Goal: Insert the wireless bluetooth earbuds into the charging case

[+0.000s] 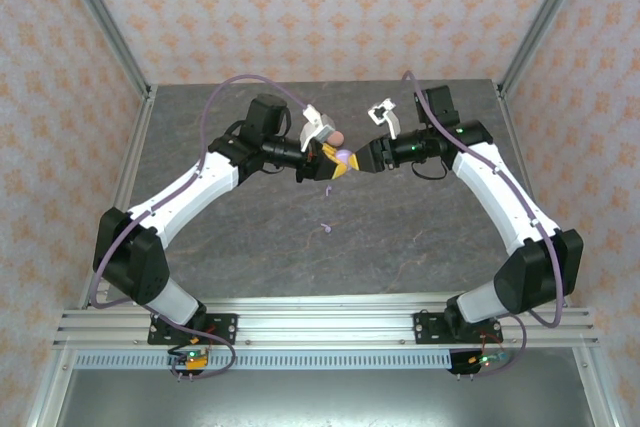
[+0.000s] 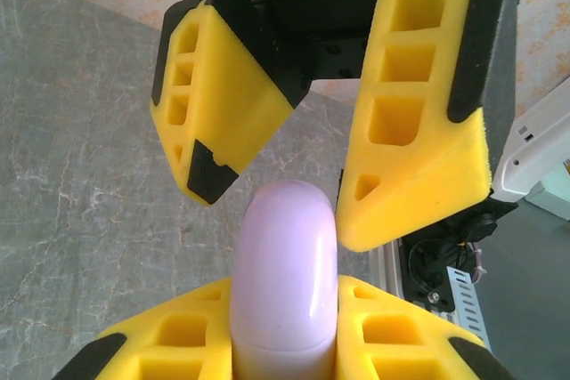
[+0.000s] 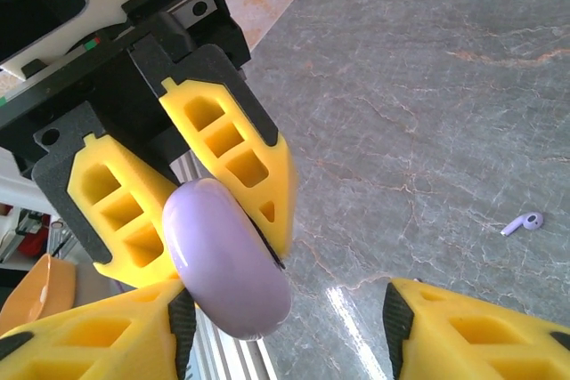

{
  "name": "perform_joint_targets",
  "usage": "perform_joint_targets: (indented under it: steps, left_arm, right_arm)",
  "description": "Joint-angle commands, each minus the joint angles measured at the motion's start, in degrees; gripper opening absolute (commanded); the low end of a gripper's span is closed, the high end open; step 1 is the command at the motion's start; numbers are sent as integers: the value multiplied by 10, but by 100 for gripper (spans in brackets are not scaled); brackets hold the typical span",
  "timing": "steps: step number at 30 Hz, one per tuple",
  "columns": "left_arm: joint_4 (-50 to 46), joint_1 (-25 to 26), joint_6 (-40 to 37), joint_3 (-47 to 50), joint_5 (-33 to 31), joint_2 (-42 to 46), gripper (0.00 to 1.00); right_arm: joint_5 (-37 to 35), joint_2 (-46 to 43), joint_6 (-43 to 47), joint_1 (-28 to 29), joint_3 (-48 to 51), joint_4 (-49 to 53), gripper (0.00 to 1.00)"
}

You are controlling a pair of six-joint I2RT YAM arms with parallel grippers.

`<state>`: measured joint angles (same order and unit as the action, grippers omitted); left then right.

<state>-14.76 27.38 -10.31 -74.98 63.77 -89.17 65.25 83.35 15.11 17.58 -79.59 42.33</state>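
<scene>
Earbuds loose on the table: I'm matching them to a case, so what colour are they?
Lavender; one earbud shows best in the right wrist view.

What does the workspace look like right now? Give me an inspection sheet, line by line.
Surface: grey marbled table, no spills seen.
Job's things: lavender case held off the table; two lavender earbuds lying loose on the table.
Clutter: pinkish round thing by the claws, too unclear to name.
Grippers: left claw shut on the case; right claw open around its top.
Cables: purple cables along both arms, no tangles seen.
Surroundings: patterned walls, metal frame.
</scene>
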Motion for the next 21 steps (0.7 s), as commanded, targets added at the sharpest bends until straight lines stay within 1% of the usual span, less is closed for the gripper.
perform_joint_targets:
  steps: [1, 9, 14, 21]
  left_arm:
    - [27, 8, 5, -10, 15, 11, 16]
    - [31, 10, 2, 3, 4, 20, 16]
    - [40, 11, 5, 10, 1, 25, 16]
    - [77, 10, 27, 25, -9, 32, 17]
  right_arm:
    - [-44, 4, -20, 2, -18, -17, 58]
    - [-82, 2, -71, -2, -12, -62, 58]
    - [-92, 4, -81, -2, -11, -66, 57]
    - [-142, -4, -101, -2, -11, -69, 58]
